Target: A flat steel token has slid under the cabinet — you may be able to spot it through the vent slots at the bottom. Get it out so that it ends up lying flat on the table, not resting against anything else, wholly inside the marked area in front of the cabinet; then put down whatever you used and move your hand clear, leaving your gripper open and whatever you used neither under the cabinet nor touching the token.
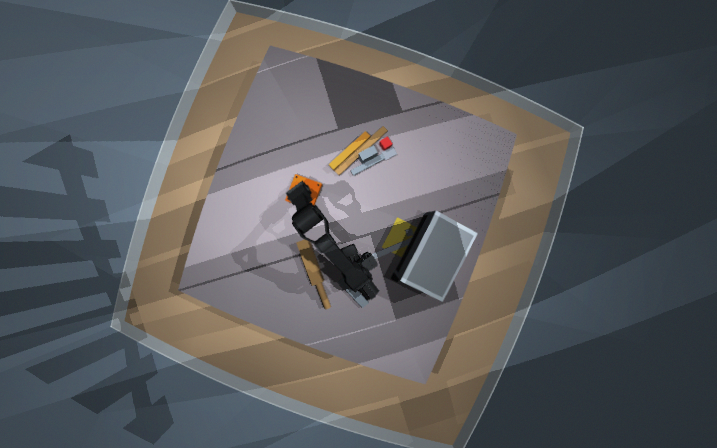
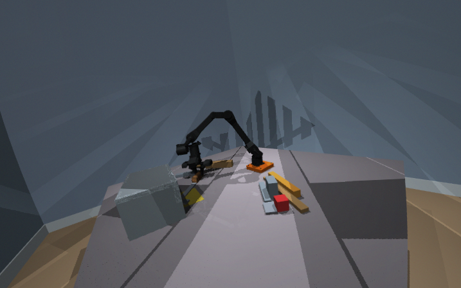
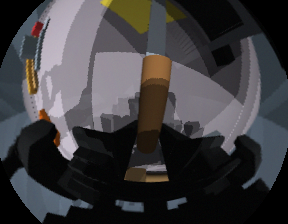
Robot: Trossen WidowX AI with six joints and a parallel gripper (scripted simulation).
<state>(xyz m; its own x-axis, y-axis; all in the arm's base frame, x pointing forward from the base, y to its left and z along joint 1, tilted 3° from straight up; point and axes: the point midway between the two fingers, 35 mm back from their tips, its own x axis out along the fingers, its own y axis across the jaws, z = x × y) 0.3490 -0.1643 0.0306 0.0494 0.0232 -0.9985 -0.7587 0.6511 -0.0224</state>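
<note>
My gripper [image 1: 369, 260] [image 3: 148, 123] is shut on the brown handle [image 3: 156, 70] [image 2: 196, 177] of a tool with a long flat grey blade [image 1: 388, 252] [image 2: 189, 188] [image 3: 156, 30]. The blade reaches low across the yellow marked area [image 1: 397, 230] [image 2: 195, 197] [image 3: 130, 15] towards the front of the cabinet [image 1: 439, 256] [image 2: 151, 204]. A small grey piece [image 1: 407, 231] shows in shadow over the yellow area by the cabinet's edge; I cannot tell whether it is the tool's end or the token. The space under the cabinet is hidden.
A wooden piece [image 1: 312, 267] [image 2: 224, 163] and a flat grey piece [image 1: 358, 298] lie beside the arm. An orange-yellow bar [image 1: 349, 150] [image 2: 287, 186], a brown bar, a grey block [image 1: 368, 154] [image 2: 271, 186] and a red cube [image 1: 386, 143] [image 2: 281, 203] sit together across the table.
</note>
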